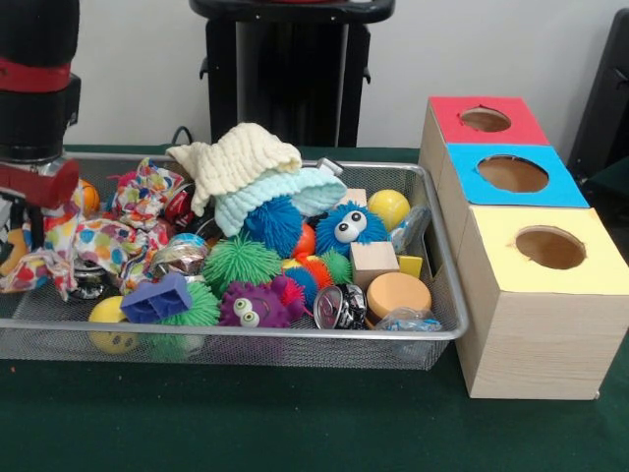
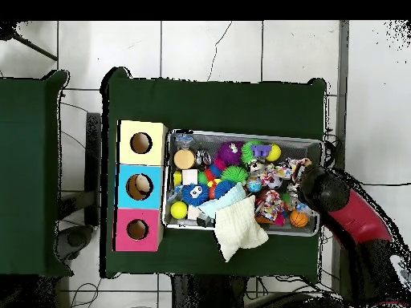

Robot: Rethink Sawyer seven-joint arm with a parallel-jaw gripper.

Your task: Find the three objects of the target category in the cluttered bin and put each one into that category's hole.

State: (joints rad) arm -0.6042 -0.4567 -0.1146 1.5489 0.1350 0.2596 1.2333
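1. bin (image 1: 447, 329): shallow silver wire-mesh basket on a green counter (image 1: 295, 423), filled with mixed toys and cloth. its long axis runs across the front view, with the boxes off one short end.
2. boxes: three wooden boxes in a row just beside the bin's right end in the front view, each with a round hole in its top: red box (image 1: 486, 120) farthest, blue box (image 1: 513, 174) in the middle, yellow box (image 1: 545, 248) nearest the camera.
3. contents, box end: yellow ball (image 1: 389, 207), wooden cube (image 1: 373, 263), round tan disc (image 1: 398, 294), small metal tin (image 1: 340, 306).
4. contents, middle: cream knit cloth (image 1: 236, 157) draped over a pale blue cloth (image 1: 285, 189) and hanging past the rim in the overhead view; blue fuzzy creature (image 1: 349, 226) with eyes; purple one (image 1: 251, 307); green spiky ball (image 1: 241, 261).
5. contents, arm end: printed fabric (image 1: 118, 236), purple block (image 1: 157, 298), orange ball (image 1: 88, 197).
6. arm (image 1: 37, 88): red and black, standing over the bin's end farthest from the boxes.
7. hand: hidden below the arm; cannot tell whether released or clenched.
8. key relation: any target lies from the arm toward the boxes along the bin's long axis; the pick is likely a short reach, the carry to a hole spans the whole bin.
9. target category: not evident from these views.
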